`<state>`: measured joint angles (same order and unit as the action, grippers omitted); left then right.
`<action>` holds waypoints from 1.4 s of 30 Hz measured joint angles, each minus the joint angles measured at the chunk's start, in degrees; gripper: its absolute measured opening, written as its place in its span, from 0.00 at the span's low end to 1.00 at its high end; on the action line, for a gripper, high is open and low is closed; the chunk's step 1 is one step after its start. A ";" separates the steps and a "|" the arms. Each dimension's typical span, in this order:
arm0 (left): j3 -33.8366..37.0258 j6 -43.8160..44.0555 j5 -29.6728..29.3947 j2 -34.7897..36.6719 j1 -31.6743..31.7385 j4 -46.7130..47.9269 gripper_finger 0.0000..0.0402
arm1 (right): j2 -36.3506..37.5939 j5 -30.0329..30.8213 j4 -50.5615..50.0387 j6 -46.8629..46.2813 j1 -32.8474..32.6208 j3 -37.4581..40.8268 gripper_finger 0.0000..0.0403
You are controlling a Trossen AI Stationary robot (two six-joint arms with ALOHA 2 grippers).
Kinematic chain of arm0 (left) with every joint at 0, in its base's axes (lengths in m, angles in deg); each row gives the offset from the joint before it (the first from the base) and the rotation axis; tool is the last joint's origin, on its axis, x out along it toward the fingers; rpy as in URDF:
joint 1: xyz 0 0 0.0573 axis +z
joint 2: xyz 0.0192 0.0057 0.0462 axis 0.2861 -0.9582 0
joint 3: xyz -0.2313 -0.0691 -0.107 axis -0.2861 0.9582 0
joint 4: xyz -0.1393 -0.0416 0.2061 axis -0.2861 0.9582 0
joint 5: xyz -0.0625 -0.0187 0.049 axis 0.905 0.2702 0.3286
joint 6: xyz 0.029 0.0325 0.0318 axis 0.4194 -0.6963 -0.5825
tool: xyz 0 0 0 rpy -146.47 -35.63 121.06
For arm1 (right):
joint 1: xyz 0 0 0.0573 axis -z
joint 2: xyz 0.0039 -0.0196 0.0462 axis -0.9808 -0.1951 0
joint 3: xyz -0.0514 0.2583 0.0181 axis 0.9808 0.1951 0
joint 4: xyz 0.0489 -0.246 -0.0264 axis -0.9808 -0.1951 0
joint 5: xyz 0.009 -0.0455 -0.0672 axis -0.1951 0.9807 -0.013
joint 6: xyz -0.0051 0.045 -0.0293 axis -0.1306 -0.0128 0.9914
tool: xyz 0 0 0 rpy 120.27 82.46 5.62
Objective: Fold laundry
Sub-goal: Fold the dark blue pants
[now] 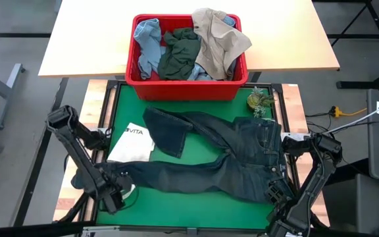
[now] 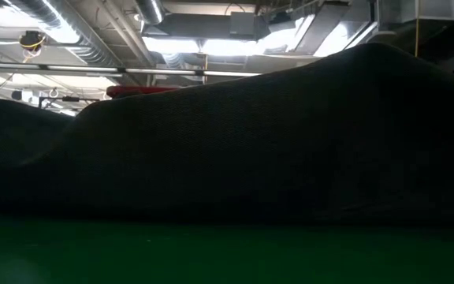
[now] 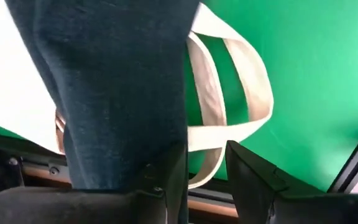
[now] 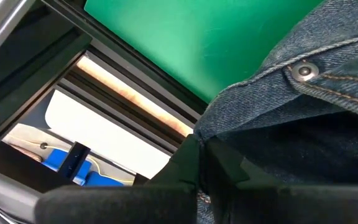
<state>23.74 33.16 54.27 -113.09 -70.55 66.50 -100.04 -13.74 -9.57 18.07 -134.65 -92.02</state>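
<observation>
Dark navy jeans [image 1: 222,158] lie spread on the green mat [image 1: 196,204], waist toward the right edge. One leg runs left along the near side, the other slants toward the far left. My left gripper [image 1: 117,194] stands open, pointing down at the near leg's end. The leg's cloth [image 3: 110,99] sits beside one finger, and only a white tote handle [image 3: 229,124] shows between the fingers. My right gripper [image 1: 275,193] is shut on the waistband at the near right. In the low view the jeans [image 2: 274,142] hide both grippers. My left gripper has the jeans' leg end [image 3: 135,155] right against the outer side of one finger [image 3: 169,177]; I cannot tell whether they touch. My right gripper pinches the waistband's edge [image 4: 213,127] between its shut fingers, a short way from the metal button [image 4: 303,70]. It comes slanting down from the near right. The jeans lie on the mat.
A white tote bag [image 1: 131,141] lies on the mat's left, partly under the near leg. A red bin [image 1: 186,82] beyond the far edge holds light blue, dark green-grey and beige garments. A small green plant-like thing [image 1: 260,101] sits at the far right corner.
</observation>
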 joint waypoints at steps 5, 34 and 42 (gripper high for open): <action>0.00 1.64 -0.32 0.00 2.46 1.84 0.35 | 0.00 -0.23 0.00 0.00 0.00 0.00 0.04; 0.00 -15.44 -8.83 -12.88 1.00 5.55 0.52 | -0.04 0.90 0.03 -0.02 0.04 0.00 0.04; 0.00 -15.48 -13.63 -17.63 1.00 6.97 0.52 | -0.07 2.17 -0.02 0.07 0.01 0.00 0.04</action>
<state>23.74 17.68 40.64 -130.72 -69.55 73.47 -100.11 -11.57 -9.59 18.13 -134.64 -92.02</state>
